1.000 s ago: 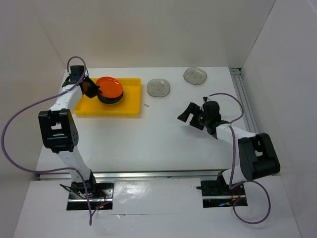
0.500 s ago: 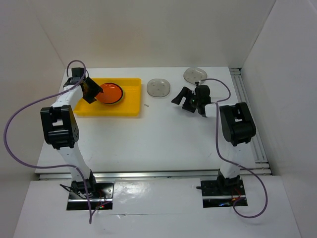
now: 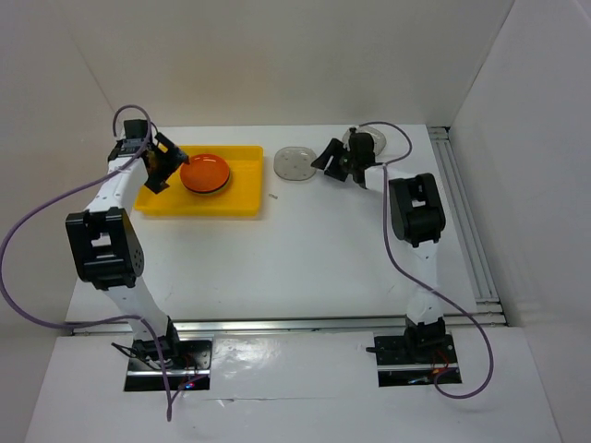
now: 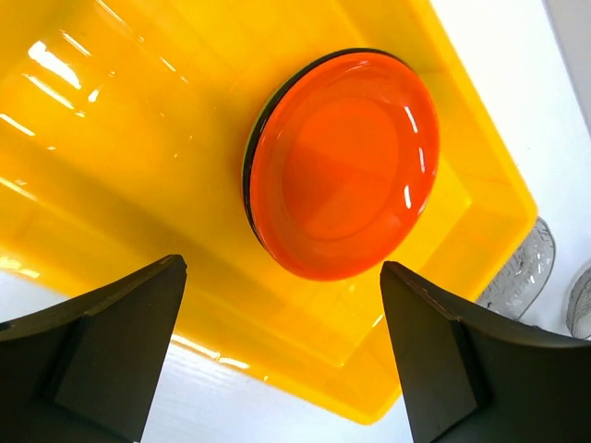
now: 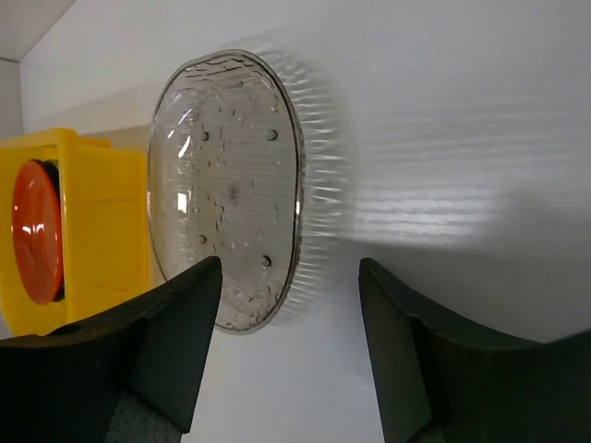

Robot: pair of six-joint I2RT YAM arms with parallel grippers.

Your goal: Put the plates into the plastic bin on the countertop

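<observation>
Yellow plastic is filling our left wrist view: the plastic bin (image 3: pixel 242 205) is sitting at the far-left corner of the countertop (image 3: pixel 305 258), and an orange plate (image 3: pixel 205 171) is lying inside it, near its middle, on top of a black plate (image 4: pixel 249 175) of which only a dark rim is showing. We are seeing the left gripper (image 3: pixel 171 163) hanging over the bin's left edge with its fingers (image 4: pixel 120 341) spread wide and gripping nothing. A second ago it was pinching that orange plate above the bin; now the plate is resting free and the gripper is standing slightly back from it.

The right gripper (image 5: pixel 290 277) is reaching along the far edge of the countertop, its fingers apart and pointing at the near grey plate (image 3: pixel 294 162), which is lying just right of the bin. One finger is overlapping the plate's rim in the wrist view — whether it is touching, we cannot tell. A second ago this arm was hovering over the middle right of the countertop; since then it has swung far forward. The second grey plate (image 3: pixel 362 140) is lying farther right along the far edge, partly hidden behind that arm.

A small dark mark (image 3: pixel 273 196) is lying off the bin's near-right corner — too small for us to read.
</observation>
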